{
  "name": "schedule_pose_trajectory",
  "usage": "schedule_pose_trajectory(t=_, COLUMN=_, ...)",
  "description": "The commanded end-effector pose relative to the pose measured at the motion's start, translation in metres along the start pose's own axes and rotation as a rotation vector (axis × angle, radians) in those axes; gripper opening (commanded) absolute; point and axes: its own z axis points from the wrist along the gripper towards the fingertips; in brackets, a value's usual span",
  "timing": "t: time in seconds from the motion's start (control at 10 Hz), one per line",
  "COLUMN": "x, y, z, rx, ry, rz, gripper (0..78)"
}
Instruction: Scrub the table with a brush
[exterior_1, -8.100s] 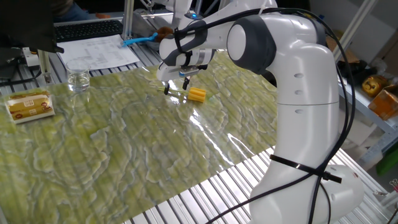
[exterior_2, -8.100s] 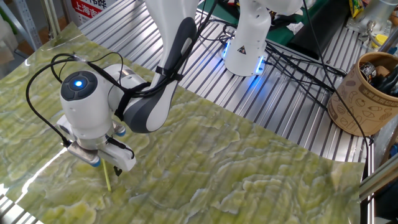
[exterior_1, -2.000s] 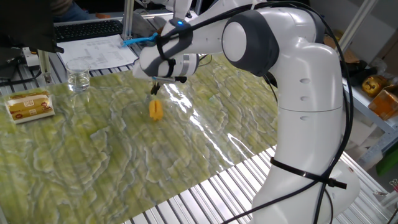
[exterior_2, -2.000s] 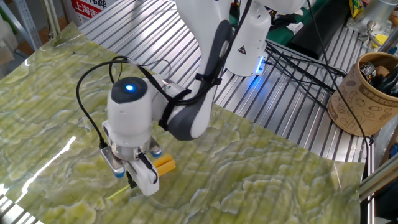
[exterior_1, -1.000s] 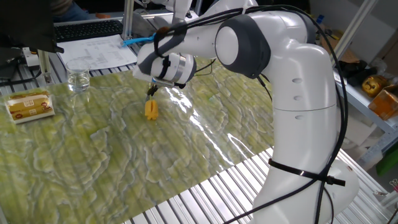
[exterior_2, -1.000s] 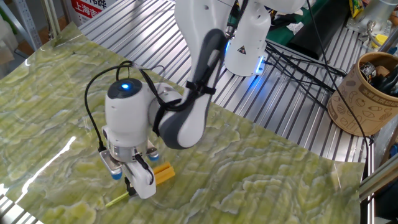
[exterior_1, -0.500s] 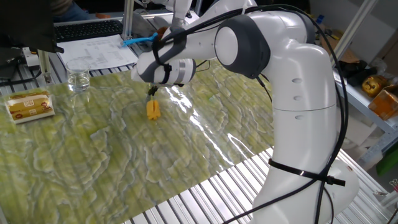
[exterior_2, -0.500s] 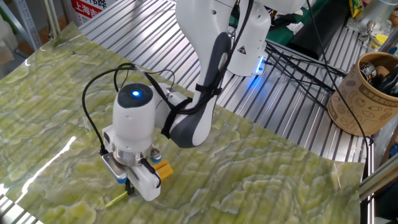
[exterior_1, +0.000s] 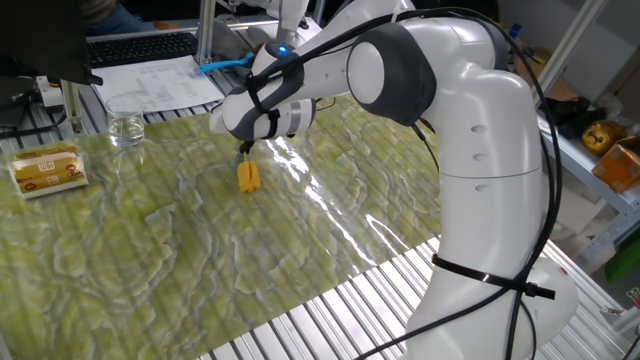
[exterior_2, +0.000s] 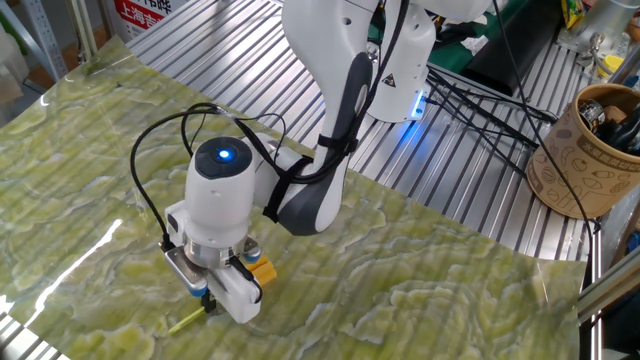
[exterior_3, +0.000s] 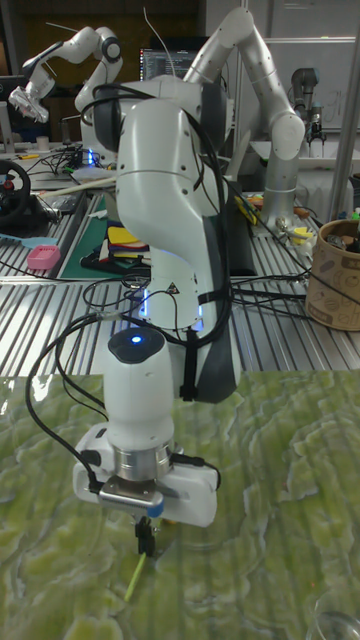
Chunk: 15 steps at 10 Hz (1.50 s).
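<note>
The brush has a yellow ribbed head (exterior_1: 247, 176) that rests on the green-yellow marbled table (exterior_1: 150, 260). Its thin pale handle runs up into my gripper (exterior_1: 246, 149), which is shut on it just above the head. In the other fixed view the head (exterior_2: 262, 270) peeks out beside my gripper (exterior_2: 214, 299), and the handle's free end (exterior_2: 187, 321) sticks out low over the table (exterior_2: 430, 290). In the tall fixed view my gripper (exterior_3: 145, 541) points straight down and the handle (exterior_3: 133, 578) slants below it; the head is hidden there.
A tan packet (exterior_1: 45, 168) lies at the left and a glass (exterior_1: 126, 128) stands at the back left. Papers and a blue-handled brush (exterior_1: 225, 63) lie beyond the sheet. Bare metal slats (exterior_1: 330, 310) run along the near edge. A brown cup (exterior_2: 583, 150) stands far right.
Over the last second my wrist has turned a little about its axis, and the yellow head has shifted slightly on the sheet. The grip on the handle is the same.
</note>
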Motion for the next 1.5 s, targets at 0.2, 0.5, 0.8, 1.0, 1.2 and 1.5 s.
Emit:
schedule_pose_trajectory(t=0.2, x=0.0, y=-0.002, z=-0.004, rx=0.003, ry=0.005, rz=-0.005, gripper=1.2)
schedule_pose_trajectory(t=0.5, x=-0.002, y=-0.01, z=-0.006, rx=0.002, ry=0.001, rz=-0.026, gripper=1.2)
schedule_pose_trajectory(t=0.8, x=-0.008, y=-0.034, z=-0.01, rx=0.0, ry=0.006, rz=-0.066, gripper=1.2)
schedule_pose_trajectory(t=1.0, x=-0.013, y=-0.052, z=-0.013, rx=0.001, ry=0.012, rz=-0.088, gripper=1.2)
schedule_pose_trajectory(t=1.2, x=-0.016, y=-0.065, z=-0.01, rx=-0.001, ry=0.005, rz=-0.105, gripper=1.2)
schedule_pose_trajectory(t=1.5, x=-0.024, y=-0.092, z=-0.003, rx=-0.001, ry=-0.002, rz=-0.136, gripper=1.2)
